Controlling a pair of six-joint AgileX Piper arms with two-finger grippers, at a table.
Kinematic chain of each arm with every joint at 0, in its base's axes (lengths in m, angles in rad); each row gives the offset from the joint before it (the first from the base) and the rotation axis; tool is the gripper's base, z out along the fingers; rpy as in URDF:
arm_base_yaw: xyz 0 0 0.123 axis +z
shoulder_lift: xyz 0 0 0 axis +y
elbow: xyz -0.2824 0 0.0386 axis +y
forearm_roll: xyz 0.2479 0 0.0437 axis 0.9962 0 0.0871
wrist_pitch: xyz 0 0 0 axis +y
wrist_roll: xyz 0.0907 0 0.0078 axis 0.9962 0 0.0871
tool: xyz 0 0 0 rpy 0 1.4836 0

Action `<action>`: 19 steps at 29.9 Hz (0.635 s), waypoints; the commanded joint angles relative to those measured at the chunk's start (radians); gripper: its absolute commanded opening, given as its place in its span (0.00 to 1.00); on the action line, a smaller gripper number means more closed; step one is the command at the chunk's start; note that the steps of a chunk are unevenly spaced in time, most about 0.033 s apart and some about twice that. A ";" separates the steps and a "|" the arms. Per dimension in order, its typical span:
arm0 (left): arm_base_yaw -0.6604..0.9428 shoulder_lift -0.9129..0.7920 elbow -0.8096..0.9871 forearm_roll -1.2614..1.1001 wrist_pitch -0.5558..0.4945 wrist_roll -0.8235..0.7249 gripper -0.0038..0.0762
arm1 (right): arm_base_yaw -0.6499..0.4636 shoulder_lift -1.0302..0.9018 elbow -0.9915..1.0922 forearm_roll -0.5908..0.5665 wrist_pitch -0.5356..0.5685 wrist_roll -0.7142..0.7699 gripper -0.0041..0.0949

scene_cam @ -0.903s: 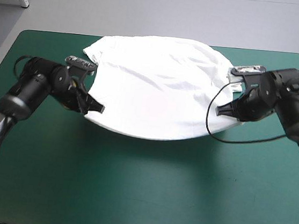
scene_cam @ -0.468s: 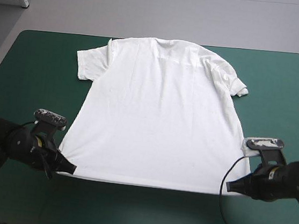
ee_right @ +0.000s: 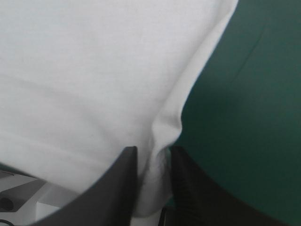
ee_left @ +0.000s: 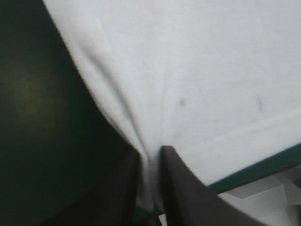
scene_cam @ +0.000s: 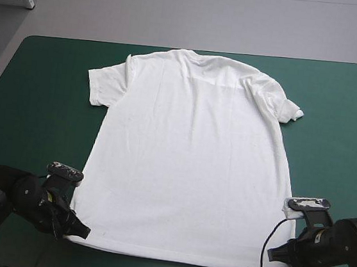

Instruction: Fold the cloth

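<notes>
Sliding closer to the near edge than a moment ago, and dragging the T-shirt (scene_cam: 188,160) along, bringing the hem (scene_cam: 171,256) almost to the front of the tabletop (scene_cam: 36,79). Lying flat and spread wide now, with the collar (scene_cam: 187,53) pointing at the far edge and a sleeve out to each side. Curling up a little at the right sleeve (scene_cam: 286,108), sitting smoother at the left sleeve (scene_cam: 103,86).

Holding by the two bottom corners, and for good reason by the look of it: pulling outward and toward the robot at once, keeping the hem taut and ironing the wrinkles out of the body ahead of any fold.

Pinching the left hem corner with the left pincer (scene_cam: 80,230), all but closed, squeezing only a thin gather of white cloth between the black fingers. Doing the same at the right corner with the right pincer (scene_cam: 272,254), nearly closed on a bunched ridge of fabric. Staying low over the teal-green cover, well apart, one at each end of the hem.

Looking like the spreading stage wrapping up, with no fold started yet. Probably needing a gentle release next, to avoid rumpling those corners.
</notes>
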 commanded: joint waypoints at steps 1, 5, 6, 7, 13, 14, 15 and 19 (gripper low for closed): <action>0.001 -0.013 -0.020 -0.019 0.044 0.004 0.45 | -0.004 -0.010 -0.020 -0.003 -0.023 -0.009 0.70; 0.001 -0.013 -0.023 -0.021 -0.043 -0.023 0.57 | -0.004 -0.010 -0.022 -0.007 -0.101 0.000 0.92; 0.001 -0.013 -0.028 -0.021 -0.074 -0.039 0.57 | -0.004 -0.010 -0.024 -0.012 -0.119 0.000 0.93; 0.001 -0.013 -0.038 -0.016 -0.113 -0.060 0.57 | -0.004 -0.010 -0.032 -0.012 -0.134 0.000 0.92; 0.001 0.066 -0.215 0.128 -0.278 -0.169 0.57 | -0.004 -0.010 -0.102 -0.055 -0.144 0.019 0.92; 0.001 0.095 -0.254 0.158 -0.293 -0.182 0.57 | -0.004 -0.010 -0.113 -0.066 -0.142 0.031 0.92; 0.001 0.119 -0.285 0.183 -0.304 -0.189 0.57 | -0.004 -0.010 -0.124 -0.078 -0.142 0.042 0.92; 0.001 0.262 -0.420 0.216 -0.370 -0.186 0.57 | -0.004 -0.010 -0.162 -0.108 -0.145 0.051 0.92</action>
